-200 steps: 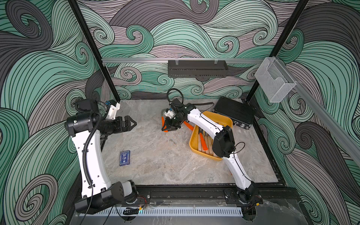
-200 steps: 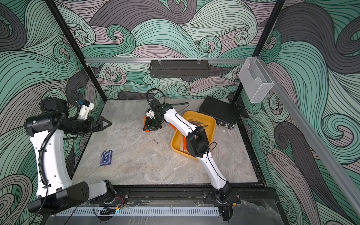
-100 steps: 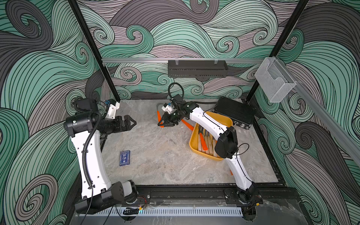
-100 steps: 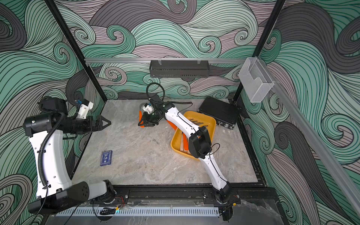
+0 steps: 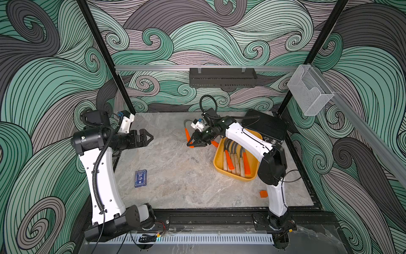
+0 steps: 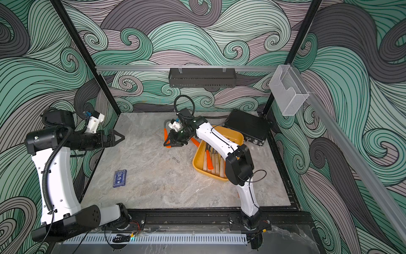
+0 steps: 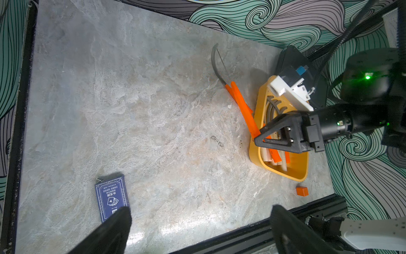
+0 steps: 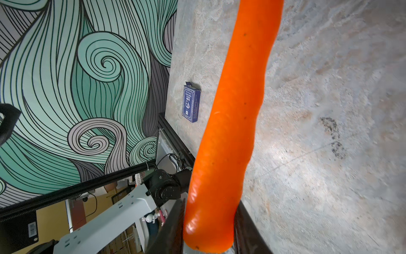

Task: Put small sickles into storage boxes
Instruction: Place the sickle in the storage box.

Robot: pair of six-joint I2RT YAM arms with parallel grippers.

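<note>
My right gripper (image 5: 193,143) (image 6: 170,144) (image 8: 211,204) hangs over the back middle of the table. It is shut on the thick end of a small sickle's orange handle (image 5: 187,134) (image 6: 166,133) (image 8: 237,110), and the grey blade curls up behind the wrist. To its right the yellow-orange storage box (image 5: 216,167) (image 6: 195,162) (image 7: 256,154) holds several sickles (image 5: 232,158) side by side. Another orange handle (image 5: 214,144) (image 6: 195,141) lies on the table against the box's far-left corner. My left gripper (image 5: 150,138) (image 6: 122,137) (image 7: 200,228) is open and empty at the far left.
A blue card box (image 5: 140,178) (image 7: 112,198) (image 8: 191,103) lies at the front left. A small orange cube (image 5: 263,194) (image 7: 302,190) sits by the right arm's base. Behind the storage box lies a black ribbed case (image 5: 267,126). The right wall carries a clear bin (image 5: 309,92).
The right gripper, holding the sickle, swung slightly left and toward the back, then came back right and forward toward the storage box. The left arm has hardly moved.
</note>
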